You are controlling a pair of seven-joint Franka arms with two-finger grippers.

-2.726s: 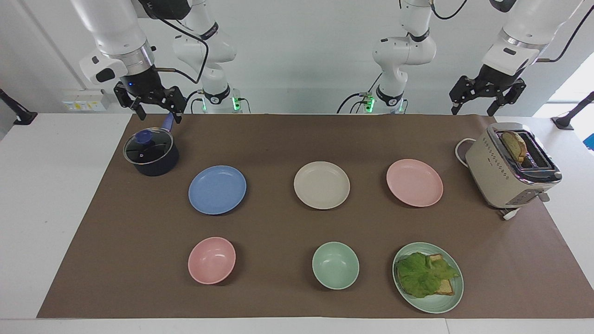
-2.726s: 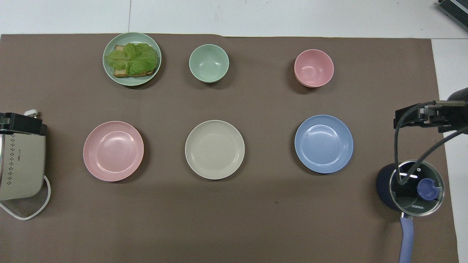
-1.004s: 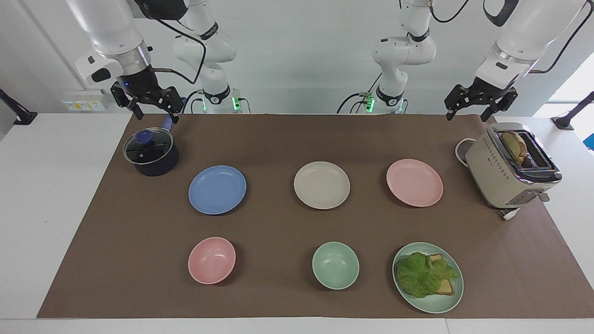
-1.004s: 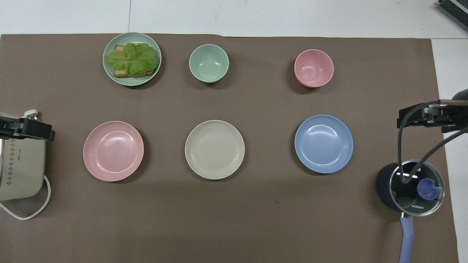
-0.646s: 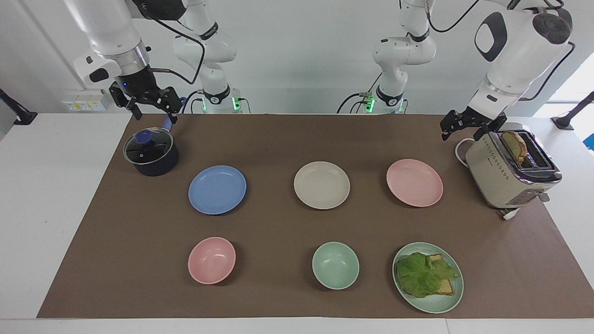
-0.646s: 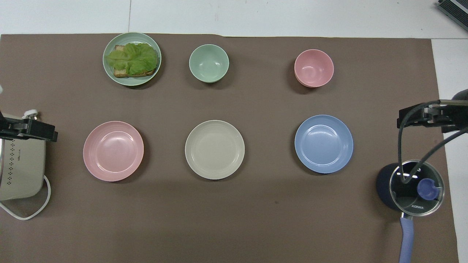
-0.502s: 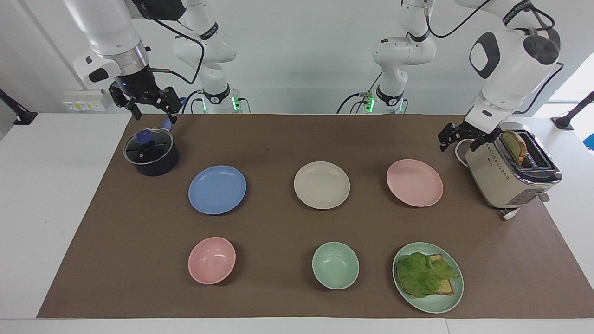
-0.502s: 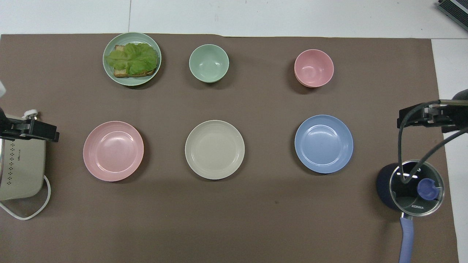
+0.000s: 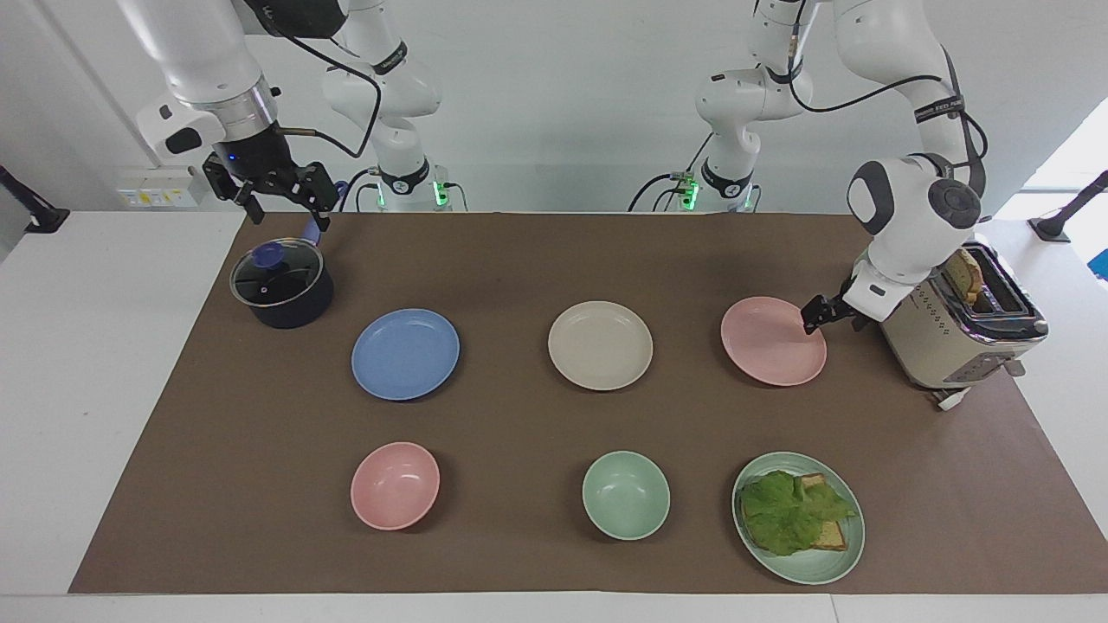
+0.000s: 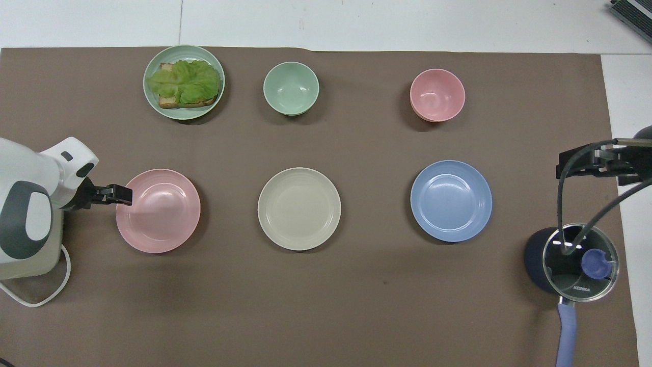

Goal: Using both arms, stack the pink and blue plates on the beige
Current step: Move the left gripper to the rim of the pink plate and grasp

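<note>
Pink plate (image 9: 773,340), beige plate (image 9: 600,344) and blue plate (image 9: 405,353), all glossy, shallow and round, lie in one row across the middle of the brown worktop (image 9: 537,260). Left gripper (image 9: 816,313) has come down from the upper right of the frame to the pink plate's rim beside the toaster (image 9: 956,320), jaws wide, holding nothing. Right gripper (image 9: 268,195) waits wide open over the pot (image 9: 281,285), upper left.
</note>
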